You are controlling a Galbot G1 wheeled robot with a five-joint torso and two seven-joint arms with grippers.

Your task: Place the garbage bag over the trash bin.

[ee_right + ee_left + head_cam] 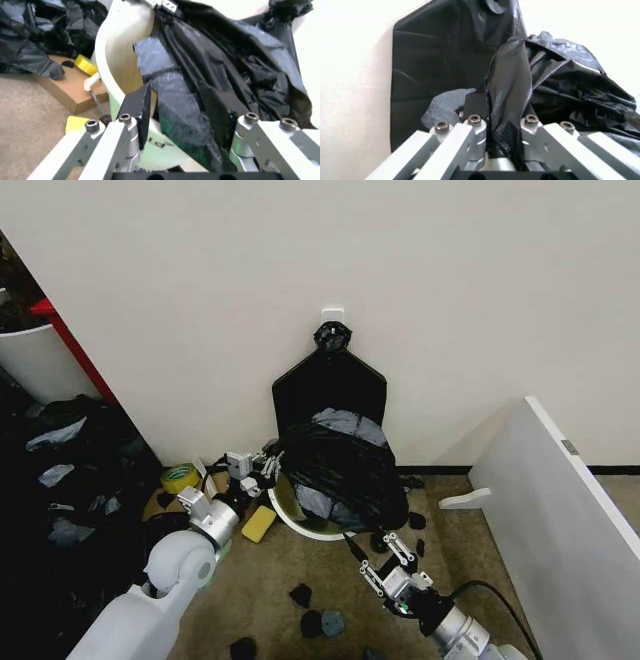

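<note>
The trash bin stands on the brown carpet at the foot of the white wall, directly below a flat bundle of black bags hanging from a wall hook. The garbage bag is draped over the bin's far and right side, bunched and crinkled; the near-left part of the white rim remains uncovered.

The left gripper is at the bin's left rim. In the left wrist view, the left gripper has its fingers closed on a twisted fold of the garbage bag, which runs up from between them.

The right gripper is up at the bin's near-right rim. In the right wrist view, the right gripper has its fingers spread apart, one to each side of a loose hanging part of the bag; the garbage bag lies between them, not clamped.

A yellow block lies on the carpet a little way left of the bin. A roll of yellow tape sits further left beside the wall. Small black scraps are scattered on the carpet in front of the bin.
</note>
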